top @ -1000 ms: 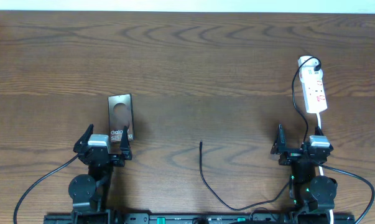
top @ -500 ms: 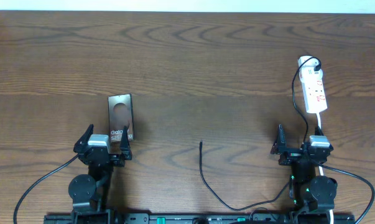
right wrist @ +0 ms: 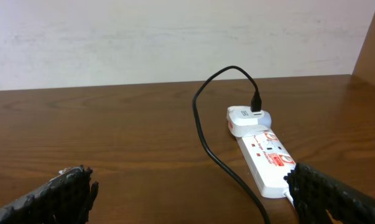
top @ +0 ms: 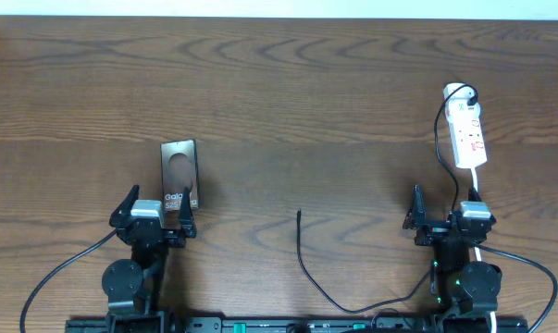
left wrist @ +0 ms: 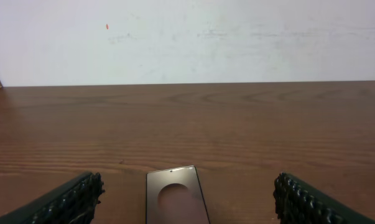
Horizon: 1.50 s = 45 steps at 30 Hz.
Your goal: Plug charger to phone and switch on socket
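Observation:
The phone (top: 179, 173) lies on the table at the left, a dark slab with white lettering and a brownish round patch; it also shows in the left wrist view (left wrist: 176, 195), between and just ahead of my fingers. My left gripper (top: 155, 209) is open and empty just in front of the phone. The white socket strip (top: 467, 135) lies at the far right and shows in the right wrist view (right wrist: 265, 155). The black charger cable (top: 302, 250) runs from a white adapter on the strip (right wrist: 248, 118), its plug tip (top: 298, 213) lying free mid-table. My right gripper (top: 444, 215) is open and empty, near the strip's close end.
A white cord (top: 477, 208) leaves the strip's near end and passes by my right arm. The charger cable loops along the front edge between the two arm bases. A pale wall stands behind the table's far edge (left wrist: 187, 84).

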Tool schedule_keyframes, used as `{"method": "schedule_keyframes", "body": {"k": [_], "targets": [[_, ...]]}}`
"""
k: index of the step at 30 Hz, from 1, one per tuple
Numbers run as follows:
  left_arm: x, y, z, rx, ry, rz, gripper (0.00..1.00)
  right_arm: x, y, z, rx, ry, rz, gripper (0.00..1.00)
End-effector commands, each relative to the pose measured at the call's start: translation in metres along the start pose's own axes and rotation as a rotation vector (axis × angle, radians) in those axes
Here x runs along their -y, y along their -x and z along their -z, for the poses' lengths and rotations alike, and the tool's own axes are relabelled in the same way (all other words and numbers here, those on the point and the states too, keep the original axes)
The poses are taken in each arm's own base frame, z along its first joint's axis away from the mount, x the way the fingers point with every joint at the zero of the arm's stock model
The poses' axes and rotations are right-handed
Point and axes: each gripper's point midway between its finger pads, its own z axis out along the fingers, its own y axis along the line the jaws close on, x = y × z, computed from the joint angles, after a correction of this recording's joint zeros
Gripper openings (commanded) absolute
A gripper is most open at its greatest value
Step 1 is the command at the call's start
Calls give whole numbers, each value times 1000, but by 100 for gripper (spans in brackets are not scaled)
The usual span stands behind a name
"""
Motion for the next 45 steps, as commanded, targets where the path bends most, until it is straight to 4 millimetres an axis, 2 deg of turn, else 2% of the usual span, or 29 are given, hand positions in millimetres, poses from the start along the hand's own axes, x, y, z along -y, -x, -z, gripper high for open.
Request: {"method": "schedule_keyframes", "body": {"k": [1,33,42,45], "targets": [[7,-16,-1,-52,-42,1,91,2,-1,0,-1,-10,-13,99],[7,-12,-1,-40,-41,8,90,2,-1,0,-1,-10,-13,99],[1,29,5,13,-3,29,91,2,-1,0,-2,-10,-13,99],[0,53,0,-24,-4,34,90,2,-1,0,-3,-10,-13,99]]}}
